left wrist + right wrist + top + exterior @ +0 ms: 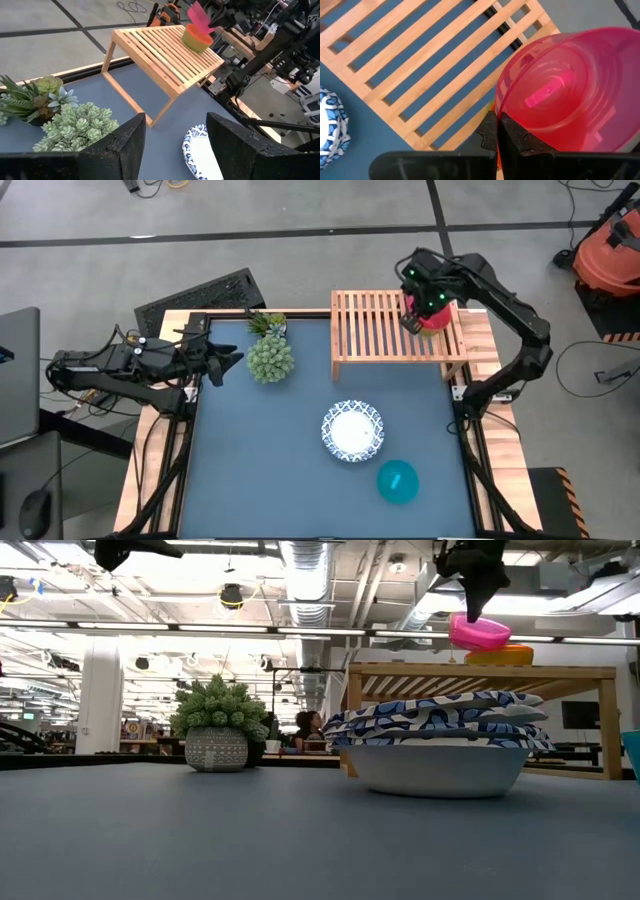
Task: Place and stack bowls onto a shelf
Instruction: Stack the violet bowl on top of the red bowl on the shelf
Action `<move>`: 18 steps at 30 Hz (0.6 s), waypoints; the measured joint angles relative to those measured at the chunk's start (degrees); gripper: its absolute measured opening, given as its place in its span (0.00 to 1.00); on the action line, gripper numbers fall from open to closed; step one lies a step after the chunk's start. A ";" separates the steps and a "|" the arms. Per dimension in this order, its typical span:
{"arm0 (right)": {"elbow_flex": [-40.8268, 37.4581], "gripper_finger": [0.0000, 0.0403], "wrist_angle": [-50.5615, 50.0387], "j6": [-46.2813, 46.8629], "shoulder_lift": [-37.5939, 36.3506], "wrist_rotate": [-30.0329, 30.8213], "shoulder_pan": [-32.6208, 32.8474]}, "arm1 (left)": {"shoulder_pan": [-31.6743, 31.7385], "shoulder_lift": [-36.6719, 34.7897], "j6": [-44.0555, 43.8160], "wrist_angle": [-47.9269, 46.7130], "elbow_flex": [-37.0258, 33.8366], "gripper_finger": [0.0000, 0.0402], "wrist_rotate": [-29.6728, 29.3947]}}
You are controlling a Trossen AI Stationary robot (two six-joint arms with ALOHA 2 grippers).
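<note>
My right gripper (415,315) is shut on a pink bowl (565,95) above the right end of the light-wood shelf (385,330). A lime green bowl (196,39) stands on the shelf's slats with a red one nested in it. A stack of white bowls with blue patterned rims (352,430) rests on the blue tabletop in front of the shelf. A teal bowl (398,481) rests nearer the front edge. My left gripper (232,363) is open and empty at the table's left side, beside the plant. My right gripper pinches the pink bowl's rim (501,112) between its two fingers, which are closed together on the wall. The fingers come from above, pointing down. The bowl is lifted clear and tilted, just above the red bowl.
A spiky green plant in a patterned pot (270,358) stands at the far left of the table, with a smaller plant (268,323) behind it. The shelf's left part (360,320) is bare slats. Bare blue tabletop (260,470) lies at the front left.
</note>
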 joint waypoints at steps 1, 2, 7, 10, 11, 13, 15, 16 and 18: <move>0.00 0.05 -0.02 0.24 -0.01 0.01 0.02 | 0.00 0.00 -0.01 0.00 0.00 0.49 0.00; 0.00 0.05 -0.02 0.64 0.00 0.01 0.02 | 0.00 0.01 -0.04 0.02 0.00 0.49 -0.01; -0.04 0.05 0.01 1.56 -1.14 1.37 0.02 | 0.00 0.02 -0.10 0.02 0.00 0.49 0.00; -0.04 0.05 0.02 1.94 -3.56 2.17 0.02 | 0.00 0.02 -0.10 0.02 0.00 0.49 0.00; -0.04 0.05 0.02 2.76 -4.69 2.17 0.02 | 0.00 0.00 -0.10 0.02 0.00 0.49 0.00; -0.04 0.05 -0.02 4.57 -7.12 2.11 0.02 | 0.00 0.00 -0.10 0.00 0.00 0.49 0.00; -0.04 0.05 0.00 6.08 -9.44 2.02 0.03 | 0.00 0.00 -0.06 -0.12 0.00 0.49 -0.02; -0.04 0.05 -0.02 6.80 -10.53 1.96 0.14 | 0.00 0.01 0.08 -0.15 0.00 0.49 -0.02; -0.41 0.05 0.06 7.84 -12.47 1.90 0.31 | 0.00 0.02 0.38 -0.15 0.00 0.49 -0.18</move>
